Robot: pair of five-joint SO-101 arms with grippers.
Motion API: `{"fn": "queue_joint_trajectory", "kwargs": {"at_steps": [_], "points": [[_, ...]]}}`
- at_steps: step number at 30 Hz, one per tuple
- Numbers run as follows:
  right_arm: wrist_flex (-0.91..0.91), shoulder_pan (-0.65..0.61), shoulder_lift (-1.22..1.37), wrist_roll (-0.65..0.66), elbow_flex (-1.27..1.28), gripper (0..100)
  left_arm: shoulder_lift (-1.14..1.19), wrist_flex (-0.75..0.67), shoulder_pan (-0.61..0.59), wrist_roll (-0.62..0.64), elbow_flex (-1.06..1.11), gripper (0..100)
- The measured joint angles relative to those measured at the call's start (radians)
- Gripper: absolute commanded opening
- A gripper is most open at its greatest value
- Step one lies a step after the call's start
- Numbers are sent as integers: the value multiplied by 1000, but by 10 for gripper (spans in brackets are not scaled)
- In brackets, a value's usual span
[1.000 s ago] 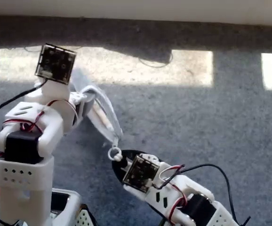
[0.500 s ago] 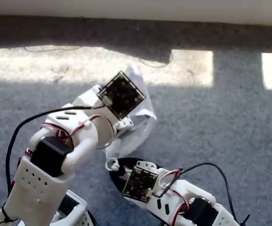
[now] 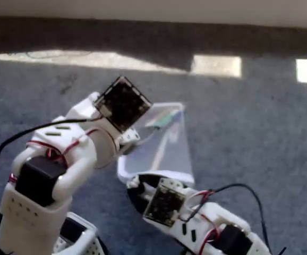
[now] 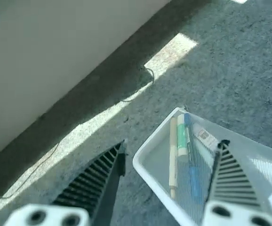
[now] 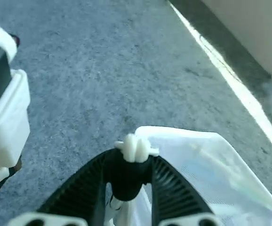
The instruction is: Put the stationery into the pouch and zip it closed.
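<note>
1. Hidden: in the high view the left arm's wrist camera [image 3: 122,103] covers its own fingers and a corner of the pouch [image 3: 167,143]. The pouch's near edge meets the right arm [image 3: 196,223]. The left wrist view cuts off the pouch's near end. How far the zip runs shut cannot be told.
2. Hard to make out: contents show only through the mesh. The small pale piece [image 4: 204,136] could be an eraser; uncertain.
3. Count: two arms, one pouch. Inside it are four items: a wooden pencil [image 4: 172,160], a white-and-green pen [image 4: 180,139], a blue pen [image 4: 192,162] and the pale piece. The pencil and pens lie side by side lengthwise.
4. Left gripper [image 4: 172,143]: fingers [image 4: 103,183] spread wide. The pouch's rounded end sits between them, and one finger overlaps the mesh. Contact cannot be told.
5. Right gripper [image 5: 129,165]: fingers [image 5: 86,188] pressed together, pinching the white zip pull [image 5: 136,147] at the pouch's near corner.
6. Location: the pouch's near end is held up over the grey worktop [image 3: 259,133], between the two wrists. It stretches away from the right gripper.
7. Change: half a second ago the pouch was bunched and crumpled under the left wrist. It is now spread flat and longer. The left arm has swung sideways. The right gripper keeps its hold on the pull. The sunlit band along the far worktop has narrowed.
</note>
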Motion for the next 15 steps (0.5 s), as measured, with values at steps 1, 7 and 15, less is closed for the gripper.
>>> {"fn": "queue_joint_trajectory", "kwargs": {"at_steps": [1,7,15], "points": [[14,17,0,0,-23,5,0,23,-11,-21,-9,279],[94,104,0,0,-152,5,0,152,-61,-155,-28,253],[100,255,-11,-2,-201,5,-12,221,-75,-198,-28,256]]}}
